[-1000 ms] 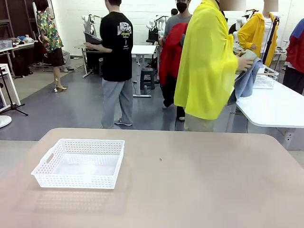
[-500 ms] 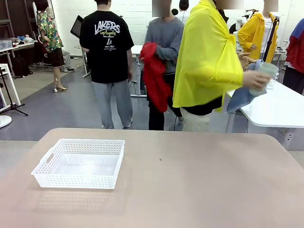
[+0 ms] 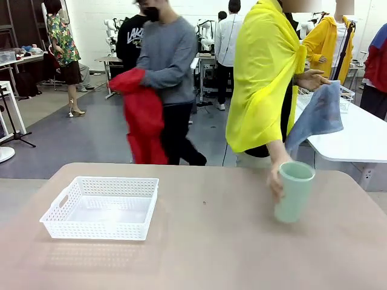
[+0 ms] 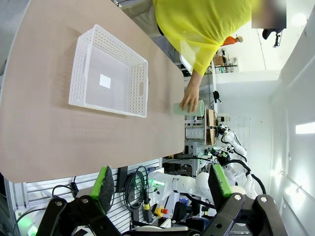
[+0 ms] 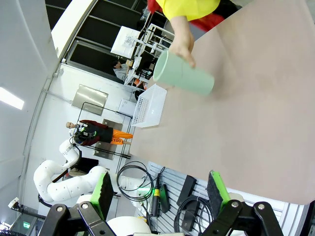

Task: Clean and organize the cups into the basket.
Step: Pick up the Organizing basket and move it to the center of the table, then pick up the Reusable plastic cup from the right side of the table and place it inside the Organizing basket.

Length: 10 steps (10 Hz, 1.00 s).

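A person's hand (image 3: 276, 179) reaches down, clasping the smooth mint cup (image 3: 294, 192), upright and perhaps just touching the tan table (image 3: 211, 241) at right. The white lattice basket (image 3: 97, 228) sits well left. Left gripper (image 4: 161, 183) and right gripper (image 5: 160, 189) gape wide, empty.

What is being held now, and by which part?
The person's hand holds the mint green cup by its side, below the rim. The left gripper and the right gripper are open and empty.

Front camera looks across the table (image 3: 211, 241); both high wrist cameras share the cup (image 5: 189, 79).
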Motion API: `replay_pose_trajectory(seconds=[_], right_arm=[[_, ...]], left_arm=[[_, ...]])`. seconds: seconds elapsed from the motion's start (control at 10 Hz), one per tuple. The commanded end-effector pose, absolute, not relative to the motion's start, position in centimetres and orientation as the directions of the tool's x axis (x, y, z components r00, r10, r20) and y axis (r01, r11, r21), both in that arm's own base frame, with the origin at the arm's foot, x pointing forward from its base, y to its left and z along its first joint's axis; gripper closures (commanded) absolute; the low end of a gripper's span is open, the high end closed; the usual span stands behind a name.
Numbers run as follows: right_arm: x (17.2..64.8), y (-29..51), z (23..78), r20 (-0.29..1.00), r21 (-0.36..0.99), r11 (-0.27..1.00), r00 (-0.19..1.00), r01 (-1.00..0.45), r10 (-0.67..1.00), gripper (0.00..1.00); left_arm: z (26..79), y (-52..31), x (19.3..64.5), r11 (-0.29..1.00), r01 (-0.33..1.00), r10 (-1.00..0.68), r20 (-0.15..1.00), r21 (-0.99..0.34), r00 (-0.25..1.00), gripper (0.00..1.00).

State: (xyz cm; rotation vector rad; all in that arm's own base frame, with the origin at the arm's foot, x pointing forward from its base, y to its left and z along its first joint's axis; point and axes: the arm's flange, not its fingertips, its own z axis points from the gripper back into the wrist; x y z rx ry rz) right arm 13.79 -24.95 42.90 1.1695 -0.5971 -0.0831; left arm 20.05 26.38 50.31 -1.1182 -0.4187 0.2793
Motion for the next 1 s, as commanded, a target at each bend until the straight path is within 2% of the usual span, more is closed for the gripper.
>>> replay_pose_trajectory(seconds=[0.0, 0.7, 0.8, 0.9], right_arm=[[13.5, -24.8, 42.6, 0.411, 0.880, 0.398, 0.835, -0.259, -0.366, 0.00], [13.8, -25.0, 42.9, 0.397, 0.881, 0.406, 0.843, -0.241, -0.363, 0.00], [13.5, -24.6, 42.5, 0.556, 0.781, 0.426, 0.819, -0.457, -0.141, 0.00], [13.8, -23.8, 42.3, 0.617, 0.723, 0.435, 0.785, -0.537, -0.056, 0.00]], left_arm=[[50.3, 26.5, 19.9, 0.406, 0.008, 0.420, 0.194, -0.914, 0.887, 0.00], [50.3, 26.4, 20.1, 0.415, -0.008, 0.421, 0.184, -0.910, 0.888, 0.00], [50.4, 26.6, 20.4, 0.472, 0.043, 0.391, 0.253, -0.880, 0.885, 0.00], [51.1, 26.2, 21.1, 0.583, 0.070, 0.349, 0.327, -0.810, 0.878, 0.00]])
